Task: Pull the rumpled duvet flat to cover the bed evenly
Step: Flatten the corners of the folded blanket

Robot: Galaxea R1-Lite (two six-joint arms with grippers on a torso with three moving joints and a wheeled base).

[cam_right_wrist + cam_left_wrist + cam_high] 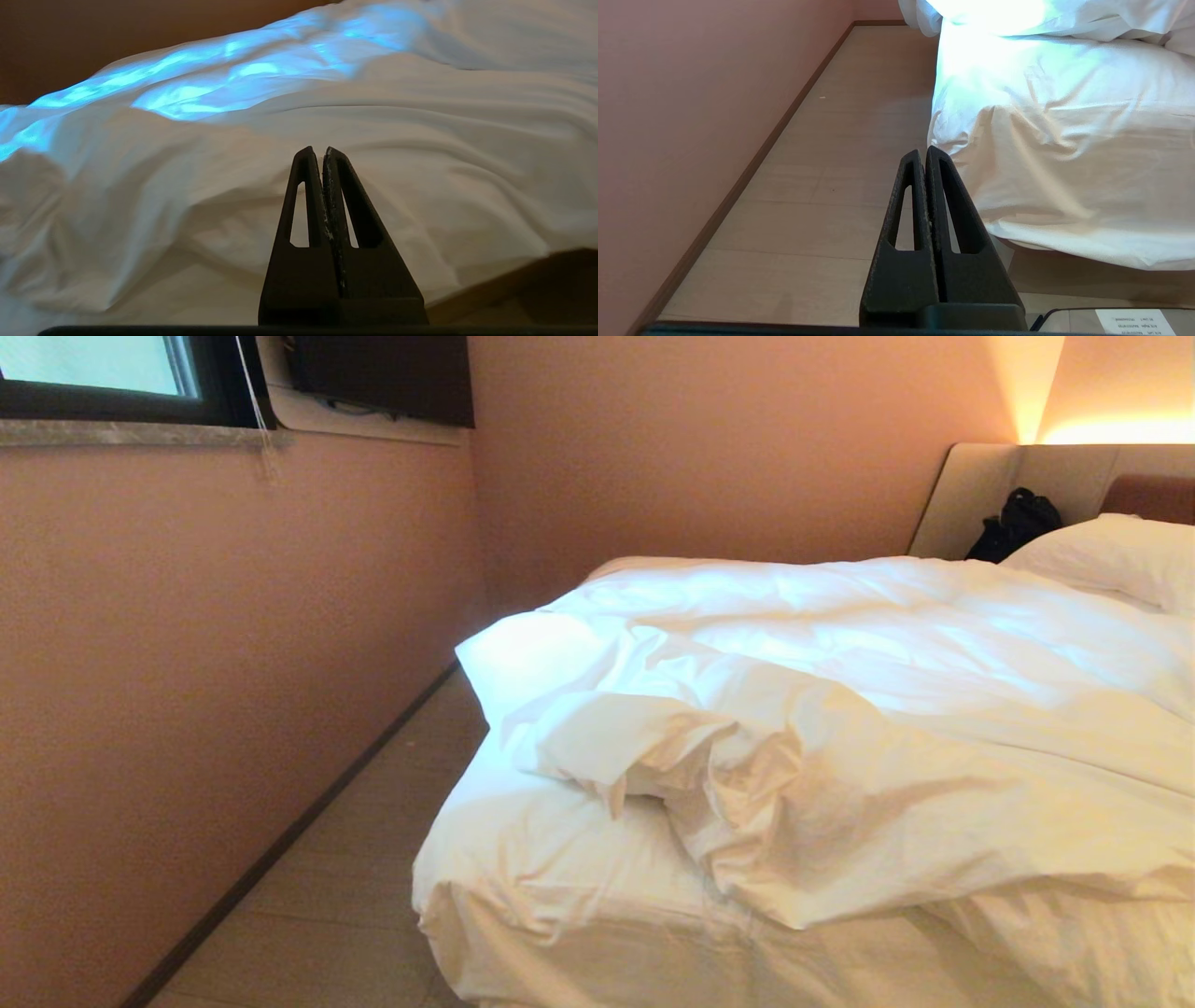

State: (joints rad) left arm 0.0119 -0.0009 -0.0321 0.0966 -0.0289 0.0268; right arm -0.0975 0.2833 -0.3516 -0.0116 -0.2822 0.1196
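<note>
Duvet [887, 709], thick, white and heavily creased, is shown lying on the bed [560, 915] in an uneven heap. Toward the foot of the bed its near edge is folded back on itself, and a bunched, twisted lobe is formed at the bed's corner nearest the pink wall [187, 691]. Below that fold a strip of white-sheeted mattress is left exposed, the sheet being drawn down over the corner in loose gathers. Farther up the bed the duvet is spread more smoothly, though long shallow ridges are seen across it, and cool window light is caught on its upper surface while its near folds are tinted warm. At the head of the bed a white pillow [1111, 560] is seen against the padded headboard [1027, 485], with a black bag [1013, 527] beside it.

Neither arm is included in the head view. In the left wrist view the left gripper [926, 151] is held low beside the bed's corner, above the pale floor [808, 196], its two black fingers pressed together with nothing between them; the draped sheet is close to its tips but is not touched. In the right wrist view the right gripper [322, 151] is pointed at the rumpled flank of the duvet at the bed's foot, its fingers likewise closed tight and empty, with no cloth pinched between them.
</note>
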